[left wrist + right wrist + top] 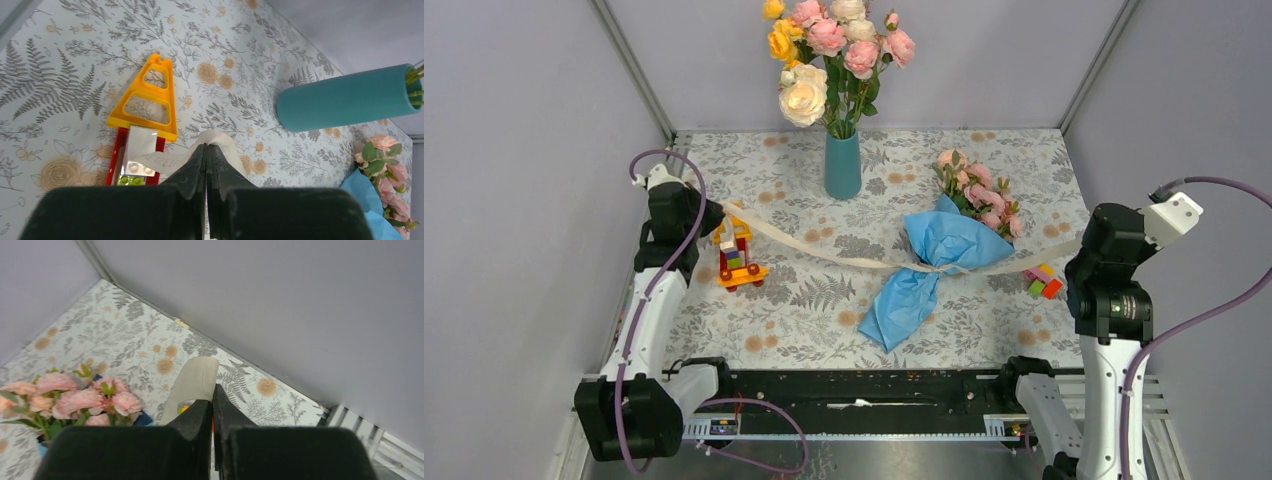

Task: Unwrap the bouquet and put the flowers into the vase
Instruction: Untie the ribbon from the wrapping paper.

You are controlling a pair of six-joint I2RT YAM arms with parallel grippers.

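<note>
The bouquet (929, 265) lies on the table right of centre, its blue paper tied at the waist with a cream ribbon (824, 250). Its pink flowers (977, 192) point to the back right and also show in the right wrist view (80, 401). The ribbon stretches taut across the table. My left gripper (717, 217) is shut on its left end (225, 142). My right gripper (1077, 248) is shut on its right end (195, 380). The teal vase (843, 165) stands at the back centre, and the left wrist view has it at upper right (345, 97).
A large bunch of yellow, cream and pink roses (829, 50) fills the vase. A yellow and red toy brick vehicle (739, 255) sits below the left gripper (206, 146). Loose coloured bricks (1044, 282) lie by the right gripper (212, 397). Grey walls enclose the table.
</note>
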